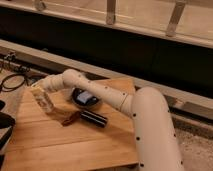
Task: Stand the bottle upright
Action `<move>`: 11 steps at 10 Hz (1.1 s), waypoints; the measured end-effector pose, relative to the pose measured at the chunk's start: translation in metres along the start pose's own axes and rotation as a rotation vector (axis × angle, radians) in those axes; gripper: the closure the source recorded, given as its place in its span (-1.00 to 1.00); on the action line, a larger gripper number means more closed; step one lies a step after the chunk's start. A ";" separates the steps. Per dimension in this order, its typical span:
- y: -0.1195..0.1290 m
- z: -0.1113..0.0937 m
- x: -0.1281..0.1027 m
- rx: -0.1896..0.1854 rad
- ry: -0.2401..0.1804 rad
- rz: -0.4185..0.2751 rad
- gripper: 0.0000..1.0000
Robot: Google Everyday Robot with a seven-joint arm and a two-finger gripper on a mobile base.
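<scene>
- Gripper [40, 93] sits over the far-left part of the wooden worktop [75, 150], at the end of the white arm [105, 92] that reaches in from the right.
- Bottle [46, 104], translucent and whitish, is right at the gripper tip. It is tilted, not upright, with the upper end toward the far left and the lower end toward the near right.
- Cannot tell whether the gripper is spread or clamped on the bottle, since the tip and bottle blur together.
- Cannot tell whether the bottle's lower end touches the worktop.
- Glossy black cylinder [94, 118] lies on its side near mid-worktop, to the right of the bottle and apart from it.
- Thin reddish-brown stick [70, 119] lies just left of the black cylinder, its right end touching or nearly touching it.
- Dark round dish [85, 98] with a pale bluish patch sits behind the cylinder, partly under the arm.
- Black cables [12, 81] lie off the worktop at far left.
- Dark object [4, 129] at the left edge, partly cut off.
</scene>
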 end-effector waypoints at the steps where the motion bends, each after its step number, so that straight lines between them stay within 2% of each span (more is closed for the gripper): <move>1: 0.000 0.000 -0.001 -0.003 -0.003 -0.003 0.33; 5: 0.002 -0.001 -0.003 -0.014 -0.006 -0.012 0.36; 8: 0.005 0.000 -0.006 -0.026 -0.012 -0.020 0.77; 11: 0.007 -0.001 -0.007 -0.035 -0.014 -0.025 0.80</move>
